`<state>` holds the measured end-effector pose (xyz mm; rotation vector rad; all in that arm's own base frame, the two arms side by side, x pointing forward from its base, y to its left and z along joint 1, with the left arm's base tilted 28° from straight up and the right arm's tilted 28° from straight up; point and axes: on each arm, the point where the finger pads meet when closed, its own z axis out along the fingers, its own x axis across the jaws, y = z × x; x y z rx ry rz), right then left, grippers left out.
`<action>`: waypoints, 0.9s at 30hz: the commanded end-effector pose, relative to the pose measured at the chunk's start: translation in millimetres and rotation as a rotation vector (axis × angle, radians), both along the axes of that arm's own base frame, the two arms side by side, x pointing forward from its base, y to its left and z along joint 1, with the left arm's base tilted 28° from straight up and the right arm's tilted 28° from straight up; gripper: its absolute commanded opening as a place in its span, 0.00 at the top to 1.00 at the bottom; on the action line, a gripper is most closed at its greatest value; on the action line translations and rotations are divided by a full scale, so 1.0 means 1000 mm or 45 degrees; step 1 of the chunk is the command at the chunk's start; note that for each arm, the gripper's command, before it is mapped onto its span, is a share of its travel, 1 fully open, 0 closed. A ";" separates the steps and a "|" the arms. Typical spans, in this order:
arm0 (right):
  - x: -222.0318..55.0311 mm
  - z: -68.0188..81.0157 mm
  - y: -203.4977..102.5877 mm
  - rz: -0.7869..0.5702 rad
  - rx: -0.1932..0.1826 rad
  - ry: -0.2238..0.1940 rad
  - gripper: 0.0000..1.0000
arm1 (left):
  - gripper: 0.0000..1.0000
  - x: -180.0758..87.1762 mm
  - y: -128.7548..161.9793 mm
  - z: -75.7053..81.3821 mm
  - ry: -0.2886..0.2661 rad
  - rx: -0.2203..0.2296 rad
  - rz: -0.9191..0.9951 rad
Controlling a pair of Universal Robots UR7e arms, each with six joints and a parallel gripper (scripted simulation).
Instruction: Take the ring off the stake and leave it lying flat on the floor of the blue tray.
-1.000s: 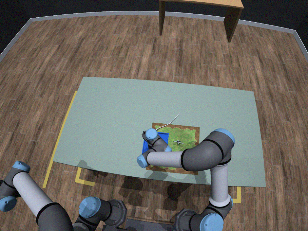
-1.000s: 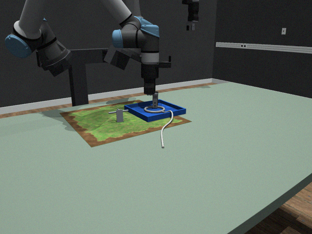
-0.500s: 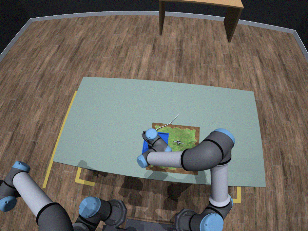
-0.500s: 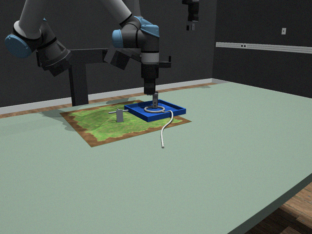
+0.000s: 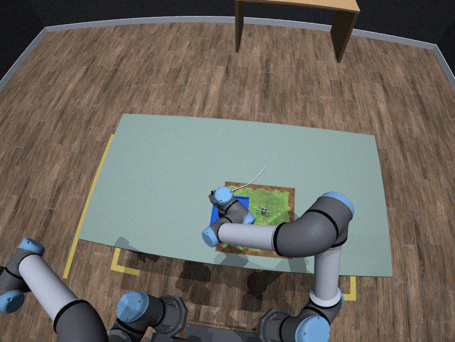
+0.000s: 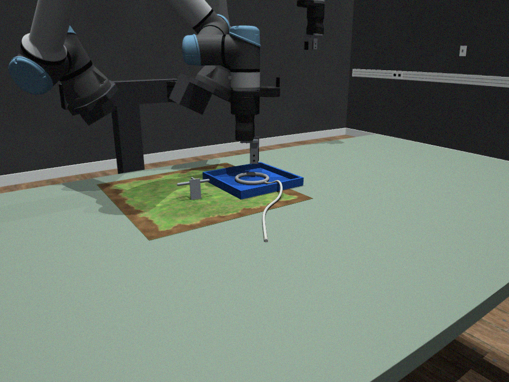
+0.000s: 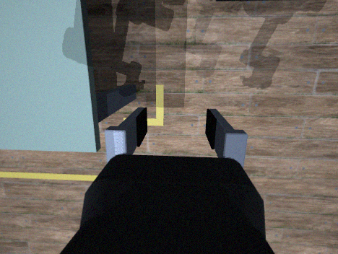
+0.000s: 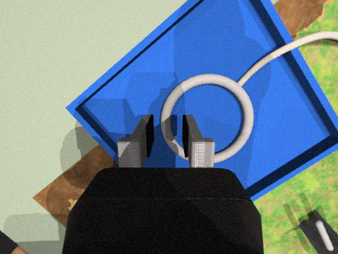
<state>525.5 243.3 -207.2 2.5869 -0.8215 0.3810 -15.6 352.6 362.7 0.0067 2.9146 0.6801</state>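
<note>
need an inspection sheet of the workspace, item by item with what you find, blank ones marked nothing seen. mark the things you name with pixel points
surface: pale green table top (image 5: 165, 154) (image 6: 205, 287), with a printed green-and-brown mat (image 5: 274, 196) (image 6: 173, 213)
ring: pale ring (image 6: 236, 178) (image 8: 249, 117) lying flat on the floor of the blue tray (image 6: 271, 188) (image 8: 119, 65), off the stake
stake: grey stand with a crossbar (image 6: 195, 189), on the mat beside the tray, bar bare
clutter: nothing seen
right gripper (image 6: 254, 162) (image 8: 167, 127): open, above the ring, holding nothing
left gripper (image 7: 176, 120): open, holding nothing, away from the tray
cables: white cord (image 5: 253, 179) (image 6: 263, 217) (image 8: 271, 55) runs from the ring over the tray wall onto the table
surroundings: wood floor with yellow tape lines (image 5: 90, 202) (image 7: 47, 176), brown table (image 5: 297, 3) beyond
</note>
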 end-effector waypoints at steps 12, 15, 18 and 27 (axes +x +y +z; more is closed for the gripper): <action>-0.010 0.061 0.033 0.001 0.002 0.000 0.44 | 0.00 -0.001 -0.001 -0.001 -0.001 -0.001 0.005; -0.010 0.061 0.033 0.001 0.002 0.000 0.44 | 0.00 -0.001 -0.001 -0.001 -0.001 -0.001 0.005; -0.010 0.060 0.032 0.001 0.000 0.001 0.44 | 0.00 -0.001 -0.001 -0.001 -0.001 -0.001 0.005; -0.010 0.060 0.031 0.000 -0.002 0.003 0.44 | 0.00 -0.001 -0.001 -0.001 -0.001 -0.001 0.005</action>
